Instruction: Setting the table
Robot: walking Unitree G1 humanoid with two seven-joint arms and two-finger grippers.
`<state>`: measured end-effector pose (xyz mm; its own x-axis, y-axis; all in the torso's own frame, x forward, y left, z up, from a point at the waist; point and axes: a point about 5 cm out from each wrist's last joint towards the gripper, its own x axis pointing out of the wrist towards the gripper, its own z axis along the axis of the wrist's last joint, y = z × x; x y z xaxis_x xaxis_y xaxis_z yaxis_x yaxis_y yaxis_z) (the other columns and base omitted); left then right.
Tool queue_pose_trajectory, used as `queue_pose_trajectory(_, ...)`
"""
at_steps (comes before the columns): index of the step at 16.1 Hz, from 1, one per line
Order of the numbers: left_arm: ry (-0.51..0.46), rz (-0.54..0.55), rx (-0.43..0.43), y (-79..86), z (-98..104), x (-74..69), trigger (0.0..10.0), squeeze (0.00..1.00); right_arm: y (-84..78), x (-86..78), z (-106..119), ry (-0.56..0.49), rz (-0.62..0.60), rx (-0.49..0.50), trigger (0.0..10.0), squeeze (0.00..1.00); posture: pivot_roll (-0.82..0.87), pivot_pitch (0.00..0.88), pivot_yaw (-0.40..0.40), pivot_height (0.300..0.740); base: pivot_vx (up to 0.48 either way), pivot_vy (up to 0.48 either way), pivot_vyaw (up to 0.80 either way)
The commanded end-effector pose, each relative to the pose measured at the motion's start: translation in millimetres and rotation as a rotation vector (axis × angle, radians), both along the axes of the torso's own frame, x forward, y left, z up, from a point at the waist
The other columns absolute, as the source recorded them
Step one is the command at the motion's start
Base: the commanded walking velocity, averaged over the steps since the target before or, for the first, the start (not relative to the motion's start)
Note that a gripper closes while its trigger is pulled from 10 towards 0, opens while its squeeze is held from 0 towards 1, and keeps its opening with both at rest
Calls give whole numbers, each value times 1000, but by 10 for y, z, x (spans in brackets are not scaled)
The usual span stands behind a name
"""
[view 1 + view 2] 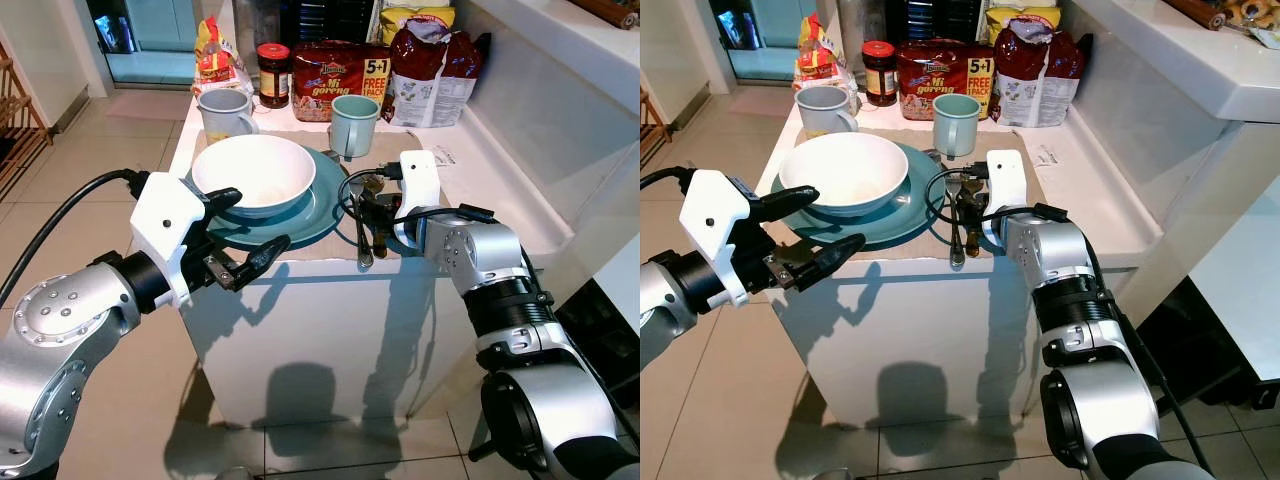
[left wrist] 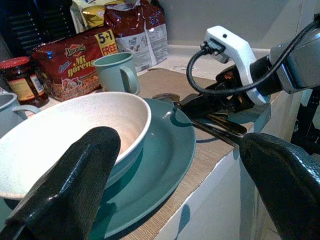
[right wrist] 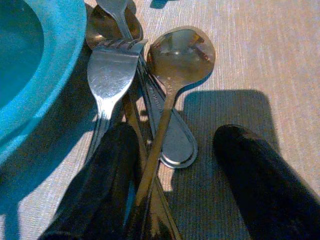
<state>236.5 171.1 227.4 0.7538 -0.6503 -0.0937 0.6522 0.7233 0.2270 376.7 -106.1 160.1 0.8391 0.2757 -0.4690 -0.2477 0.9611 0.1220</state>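
Bright daylight; sharp frames; hard shadows below; blurred near pincer fingers (image 2: pixel 65 190)

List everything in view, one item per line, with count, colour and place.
Bowl: one, white, on the plate.
Plate: one, teal, on the placemat.
Placemat: one, beige, on the white counter.
Cutlery: a fork and spoons, silver and gold-toned, piled right of the plate.
Mugs: two, grey behind the bowl, pale green behind the plate.
Jar: one, dark, red lid, at the back.
Noodle pack: one, red, at the back.
Bags: several, dark red and yellow, at the back.
Left gripper: black jaws open above the plate's near edge.
Right gripper: black jaws open over the cutlery.
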Motion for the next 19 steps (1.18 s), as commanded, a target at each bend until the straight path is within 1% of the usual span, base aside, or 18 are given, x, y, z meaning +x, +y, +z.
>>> queue_pose_trajectory(1,1,-25,17,-41,12,-18,10000,0,-52,-39,-150,94,-10,-3,0,0,84,18,-51,740,0,0,0)
queue_pose_trajectory(5,6,-31,25,-49,8,-20,10000,0,-66,-67,-204,160,-18,17,0,0,85,18,-49,740,0,0,0)
queue_pose_trajectory(9,6,-35,30,-58,11,-17,10000,0,-125,-70,-219,186,-50,37,0,0,83,20,-48,740,0,0,0)
queue_pose_trajectory(12,1,-33,29,-69,13,6,10000,0,-212,-44,-188,170,-107,51,0,0,77,23,-53,740,0,0,0)
queue_pose_trajectory(15,-7,-30,19,-83,26,34,10000,0,-260,-37,-177,172,-124,58,0,0,69,29,-52,740,0,0,0)
queue_pose_trajectory(18,-26,-10,9,-80,57,97,10000,0,-287,-25,-152,160,-145,71,0,0,65,33,-44,740,0,0,0)
queue_pose_trajectory(19,-34,2,3,-77,74,125,10000,0,-318,-9,-120,140,-167,85,0,0,65,29,-41,740,0,0,0)
